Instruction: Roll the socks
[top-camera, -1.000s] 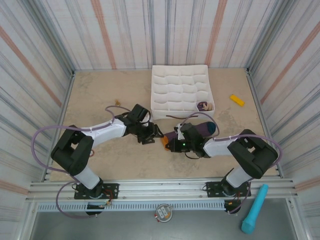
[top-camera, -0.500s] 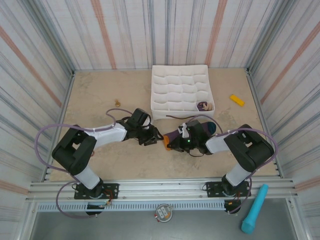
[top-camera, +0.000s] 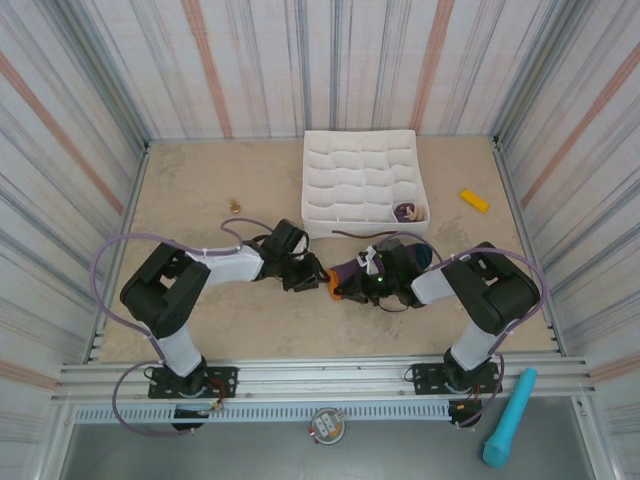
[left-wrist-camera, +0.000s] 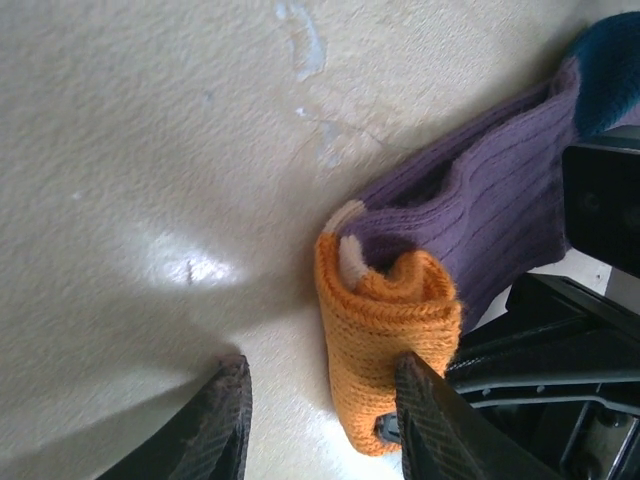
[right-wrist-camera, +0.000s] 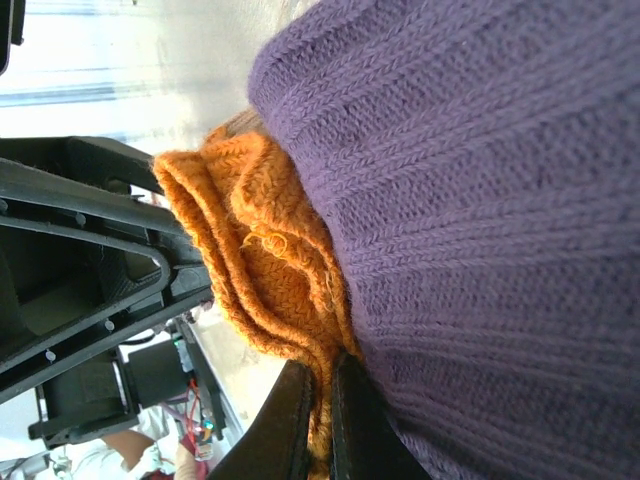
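The socks (top-camera: 352, 268) lie as a purple bundle at mid-table, teal heel (top-camera: 424, 254) to the right and orange toe (top-camera: 333, 285) to the left. In the left wrist view the orange toe (left-wrist-camera: 385, 320) is curled into a small roll at the end of the purple body (left-wrist-camera: 480, 200). My left gripper (left-wrist-camera: 325, 425) stands open around the roll's near edge: the right fingertip (left-wrist-camera: 430, 420) touches the orange knit, the left one is off it. My right gripper (right-wrist-camera: 322, 425) is shut on the orange toe fabric (right-wrist-camera: 250, 230), beside the purple knit (right-wrist-camera: 470, 200).
A white compartmented tray (top-camera: 360, 134) stands just behind the socks, with a small dark bundle (top-camera: 408, 211) in its near right cell. A yellow piece (top-camera: 474, 200) lies at the right, a small brown bit (top-camera: 236, 206) at the left. Striped walls enclose the table.
My left gripper has moved right up to the orange toe and its jaws have narrowed. The right gripper has kept its grip and shifted slightly.
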